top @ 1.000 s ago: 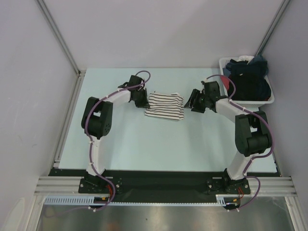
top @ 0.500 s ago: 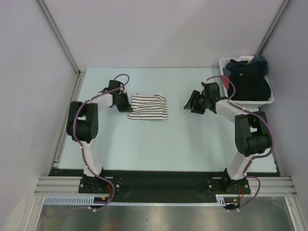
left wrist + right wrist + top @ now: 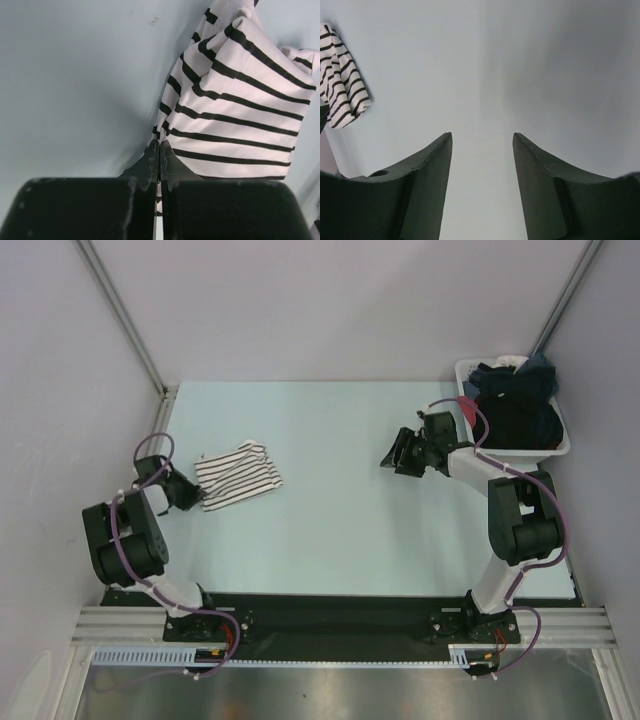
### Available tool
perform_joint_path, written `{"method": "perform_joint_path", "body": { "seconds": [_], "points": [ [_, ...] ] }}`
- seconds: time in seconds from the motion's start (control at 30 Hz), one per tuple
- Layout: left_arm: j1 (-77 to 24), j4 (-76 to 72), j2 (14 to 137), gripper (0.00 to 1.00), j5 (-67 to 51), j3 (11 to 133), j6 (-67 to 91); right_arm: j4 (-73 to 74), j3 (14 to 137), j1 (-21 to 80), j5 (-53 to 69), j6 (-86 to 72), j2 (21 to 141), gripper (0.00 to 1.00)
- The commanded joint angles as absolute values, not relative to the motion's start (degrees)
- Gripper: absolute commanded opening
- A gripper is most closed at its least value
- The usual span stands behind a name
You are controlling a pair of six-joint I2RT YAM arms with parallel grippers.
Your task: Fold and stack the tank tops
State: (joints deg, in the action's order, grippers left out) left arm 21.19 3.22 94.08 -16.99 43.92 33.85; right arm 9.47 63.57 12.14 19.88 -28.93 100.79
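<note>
A pale blue-green table (image 3: pixel 350 530) fills the walled cell, with a white basket (image 3: pixel 563 448) at its far right corner heaped with dark clothes (image 3: pixel 515 415), among which no black top can be told apart. The folded striped tank top (image 3: pixel 238 475) lies on the table's left side. The left gripper (image 3: pixel 193 495) is clenched on its near-left edge, while the right gripper (image 3: pixel 393 462) hangs released over bare table near the basket, well apart from the top.
</note>
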Motion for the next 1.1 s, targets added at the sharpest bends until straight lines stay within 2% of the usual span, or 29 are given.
{"method": "perform_joint_path", "body": {
  "seconds": [0.0,0.13,0.2,0.23,0.27,0.3,0.33,0.4,0.57,0.73,0.77,0.9,1.07],
  "points": [
    [24.4,-3.7,89.5,0.00,-16.1,39.1,38.5,7.7,63.2,12.2,20.5,-29.4,98.0,0.57],
    [27.1,-2.1,85.7,0.02,-12.1,37.4,39.3,7.6,62.9,12.3,20.1,-29.4,97.8,0.57],
    [27.7,-1.7,82.5,0.13,-10.4,36.3,39.7,7.4,62.8,12.3,20.0,-29.3,97.9,0.57],
    [27.8,-1.8,81.4,0.47,-10.5,35.9,39.8,7.3,62.8,12.3,20.0,-29.3,98.0,0.57],
    [27.7,-4.3,79.5,0.63,-13.7,34.4,40.1,7.1,62.8,12.3,19.4,-29.2,98.1,0.57],
    [27.7,-6.3,78.7,0.74,-16.0,33.3,40.5,6.9,62.7,12.3,19.0,-29.0,98.2,0.57],
    [27.5,-8.8,78.1,0.90,-17.5,32.5,41.2,6.7,62.6,12.4,18.5,-28.8,98.3,0.57],
    [26.0,-10.2,76.2,1.00,-20.4,31.5,41.7,5.5,62.0,12.5,16.5,-27.8,97.9,0.57],
    [15.5,-5.3,72.7,1.00,-16.1,33.7,38.9,-1.7,60.1,14.8,12.5,-25.8,94.3,0.60],
    [8.5,-6.0,70.0,1.00,-14.4,33.7,38.1,-9.1,58.9,16.8,14.7,-23.6,95.0,0.82],
    [5.5,-6.0,69.8,1.00,-13.3,34.2,37.3,-11.0,57.6,17.0,13.4,-23.4,95.0,0.97],
    [-1.4,-7.7,72.8,1.00,-11.6,35.9,35.5,-16.9,51.1,17.1,7.5,-23.4,92.4,0.99],
    [-4.1,-16.9,77.2,1.00,-13.2,33.8,36.8,-24.5,45.8,16.9,4.0,-22.2,89.0,1.00]
  ]
}}
